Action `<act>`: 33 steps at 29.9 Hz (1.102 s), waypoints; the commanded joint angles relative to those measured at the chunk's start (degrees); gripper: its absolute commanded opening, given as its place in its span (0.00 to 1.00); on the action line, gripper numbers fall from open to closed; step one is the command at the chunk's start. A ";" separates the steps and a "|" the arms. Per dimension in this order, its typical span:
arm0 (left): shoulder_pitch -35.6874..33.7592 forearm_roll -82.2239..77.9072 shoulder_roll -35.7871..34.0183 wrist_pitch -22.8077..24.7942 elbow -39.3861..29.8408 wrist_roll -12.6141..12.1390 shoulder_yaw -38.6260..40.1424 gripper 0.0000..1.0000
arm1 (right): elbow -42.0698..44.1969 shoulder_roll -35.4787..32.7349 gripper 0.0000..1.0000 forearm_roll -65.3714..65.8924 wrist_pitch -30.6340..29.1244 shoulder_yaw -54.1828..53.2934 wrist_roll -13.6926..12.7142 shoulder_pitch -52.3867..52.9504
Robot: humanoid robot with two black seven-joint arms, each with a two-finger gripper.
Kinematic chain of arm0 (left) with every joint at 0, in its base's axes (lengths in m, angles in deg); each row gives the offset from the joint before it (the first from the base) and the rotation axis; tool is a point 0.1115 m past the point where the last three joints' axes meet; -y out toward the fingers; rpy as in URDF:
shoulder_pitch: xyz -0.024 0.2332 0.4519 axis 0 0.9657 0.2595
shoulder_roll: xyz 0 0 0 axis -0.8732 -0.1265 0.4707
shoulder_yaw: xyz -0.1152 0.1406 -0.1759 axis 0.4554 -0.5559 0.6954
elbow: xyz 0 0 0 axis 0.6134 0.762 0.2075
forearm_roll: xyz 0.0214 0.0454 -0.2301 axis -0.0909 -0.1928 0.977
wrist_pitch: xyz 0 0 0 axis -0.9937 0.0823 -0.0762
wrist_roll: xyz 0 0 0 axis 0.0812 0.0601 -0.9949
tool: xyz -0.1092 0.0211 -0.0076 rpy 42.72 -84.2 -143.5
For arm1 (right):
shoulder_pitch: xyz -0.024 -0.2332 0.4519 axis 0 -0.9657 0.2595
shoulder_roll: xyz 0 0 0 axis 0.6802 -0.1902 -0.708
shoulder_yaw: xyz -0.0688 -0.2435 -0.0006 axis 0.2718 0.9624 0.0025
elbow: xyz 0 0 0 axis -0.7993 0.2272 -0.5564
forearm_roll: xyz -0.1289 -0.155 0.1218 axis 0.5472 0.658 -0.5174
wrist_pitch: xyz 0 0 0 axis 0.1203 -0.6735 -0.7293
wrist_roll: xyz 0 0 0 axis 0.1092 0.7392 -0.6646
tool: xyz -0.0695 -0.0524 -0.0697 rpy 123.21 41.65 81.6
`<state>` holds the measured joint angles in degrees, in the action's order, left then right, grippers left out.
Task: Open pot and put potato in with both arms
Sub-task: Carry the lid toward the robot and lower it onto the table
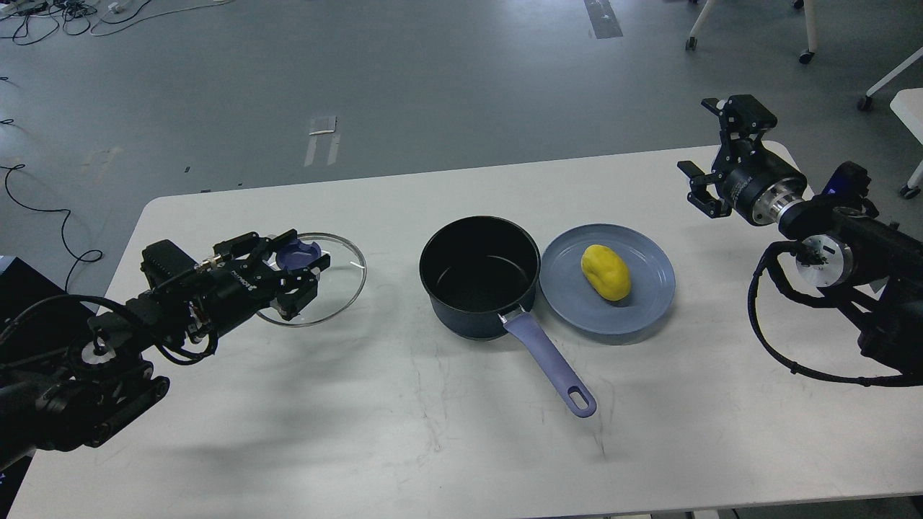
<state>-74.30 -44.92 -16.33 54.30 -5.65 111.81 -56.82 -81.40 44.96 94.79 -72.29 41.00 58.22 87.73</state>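
A dark blue pot [479,277] stands open at the table's middle, its lilac handle [551,364] pointing to the front right. Its glass lid [328,285] with a blue knob [299,252] is at the left, low over or on the table. My left gripper [299,259] is shut on the knob. A yellow potato [606,272] lies on a grey-blue plate [649,303] right of the pot. My right gripper [710,155] is open and empty, raised near the table's far right corner, well apart from the potato.
The white table [447,447] has bare surface along the front. Chair legs on casters [807,54] and cables [43,209] are on the grey floor behind and beside the table.
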 commanded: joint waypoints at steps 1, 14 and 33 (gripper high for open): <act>2.14 -0.03 1.34 0.00 0.36 0.00 0.00 0.46 | -0.09 -0.01 1.00 0.00 0.02 0.00 -0.01 0.11; 3.56 0.14 5.65 0.00 3.43 0.00 0.00 0.46 | 0.18 -1.15 1.00 -0.09 0.02 -0.09 -0.01 -0.06; 4.52 1.90 7.59 0.00 4.23 0.00 0.00 0.64 | 0.27 -1.15 1.00 -0.08 0.72 -0.18 0.07 -0.06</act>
<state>-69.91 -43.05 -8.80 54.31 -1.41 111.81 -56.82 -81.17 43.72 94.70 -72.05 40.82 58.21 87.71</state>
